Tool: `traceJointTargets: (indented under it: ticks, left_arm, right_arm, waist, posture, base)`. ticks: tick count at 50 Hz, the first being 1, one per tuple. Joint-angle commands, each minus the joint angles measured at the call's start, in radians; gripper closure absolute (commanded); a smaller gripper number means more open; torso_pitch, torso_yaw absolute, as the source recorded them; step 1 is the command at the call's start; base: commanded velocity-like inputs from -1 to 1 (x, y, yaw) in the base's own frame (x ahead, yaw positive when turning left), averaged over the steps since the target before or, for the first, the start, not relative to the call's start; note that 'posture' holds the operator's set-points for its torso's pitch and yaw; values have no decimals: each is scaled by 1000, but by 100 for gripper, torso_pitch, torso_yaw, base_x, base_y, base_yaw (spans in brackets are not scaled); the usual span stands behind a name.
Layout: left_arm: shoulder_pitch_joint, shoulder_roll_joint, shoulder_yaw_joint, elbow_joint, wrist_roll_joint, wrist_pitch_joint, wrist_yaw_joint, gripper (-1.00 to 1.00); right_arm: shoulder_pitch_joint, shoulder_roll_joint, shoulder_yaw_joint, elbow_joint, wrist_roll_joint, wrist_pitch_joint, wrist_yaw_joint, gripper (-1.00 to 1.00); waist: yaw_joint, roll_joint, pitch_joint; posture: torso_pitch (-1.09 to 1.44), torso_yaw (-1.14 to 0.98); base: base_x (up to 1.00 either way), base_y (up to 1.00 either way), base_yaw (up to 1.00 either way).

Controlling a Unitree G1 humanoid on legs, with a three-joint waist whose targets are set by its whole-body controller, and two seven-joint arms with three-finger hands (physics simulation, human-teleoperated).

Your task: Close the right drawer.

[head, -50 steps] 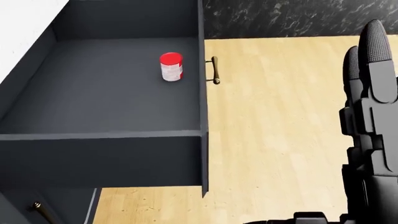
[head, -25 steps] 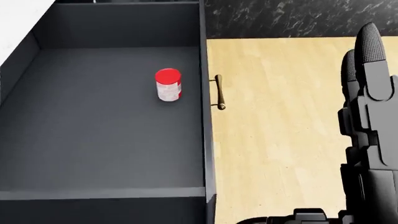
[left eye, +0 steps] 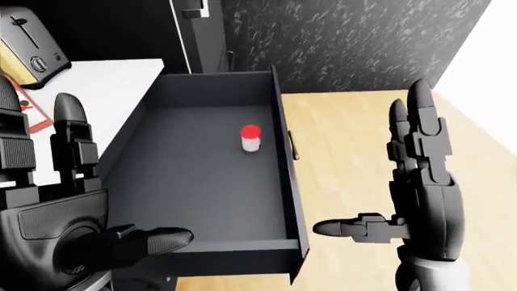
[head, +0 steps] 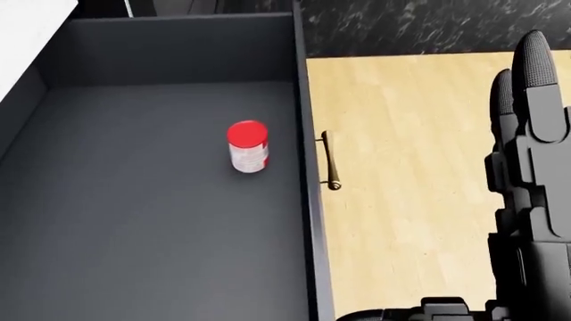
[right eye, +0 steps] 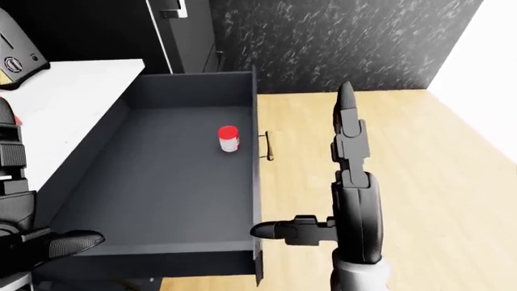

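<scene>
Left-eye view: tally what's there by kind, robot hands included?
Open dark grey drawer: 1
Red-lidded white can in the drawer: 1
Brass bar handle on the drawer's face: 1
Silver toaster on the white counter: 1
Open black robot hand: 2 (left, right)
Total: 6

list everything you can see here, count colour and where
drawer: 1, dark grey, pulled open, centre of left-eye view
drawer handle: 1, brass, on the drawer's outer face, floor side
can: 1, white with red lid, upright inside the drawer
toaster: 1, yellow and silver, top left on the counter
counter: 1, white, left of the drawer
floor: light wood, right
left hand: 1, black, open, bottom left
right hand: 1, black, open, over the floor
</scene>
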Motion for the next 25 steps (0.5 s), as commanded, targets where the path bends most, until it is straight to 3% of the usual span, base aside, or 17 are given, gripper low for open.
traceJointTargets:
  ticks: [1, 9, 12, 15, 19, 23, 25]
  left_arm:
    - [-6, 6, 10, -31, -1, -25, -3, -100]
    - [-6, -4, 12, -31, 3, -22, -12, -100]
    - [-7, -10, 13, -31, 5, -19, -17, -100]
    - [-8, -13, 14, -31, 5, -17, -21, -100]
    - [-10, -19, 19, -31, 4, -12, -26, -100]
    - [-14, -7, 15, -31, 2, -10, -12, -100]
    - [-16, 4, 15, -31, -4, -10, -2, -100]
  right_arm:
    - [-10, 0, 0, -41, 3, -23, -5, -100]
    - [-25, 2, -29, -73, 26, 9, -2, -100]
    - [-52, -1, -92, -115, 67, 55, 18, -100]
    - [-126, -20, -195, -138, 122, 150, 37, -100]
    - [-252, -105, -334, -43, 202, 243, 76, -100]
    - [-357, -187, -391, 116, 246, 243, 67, -100]
    - [-414, -239, -400, 307, 257, 179, 62, -100]
  waist:
    - [1, 1, -10]
    - [1, 1, -2]
    - [0, 2, -2]
    - [-1, 3, -2]
    - [-3, 2, -1]
    - [-6, 0, -2]
    - [-7, 0, -2]
  posture:
    - [0, 0]
    - [0, 0]
    - [0, 0]
    - [0, 0]
    - [0, 0]
    - [0, 0]
    - [0, 0]
  base:
    - [0, 0, 0]
    - [0, 0, 0]
    - [0, 0, 0]
    - [0, 0, 0]
    - [0, 0, 0]
    - [0, 0, 0]
    - [0, 0, 0]
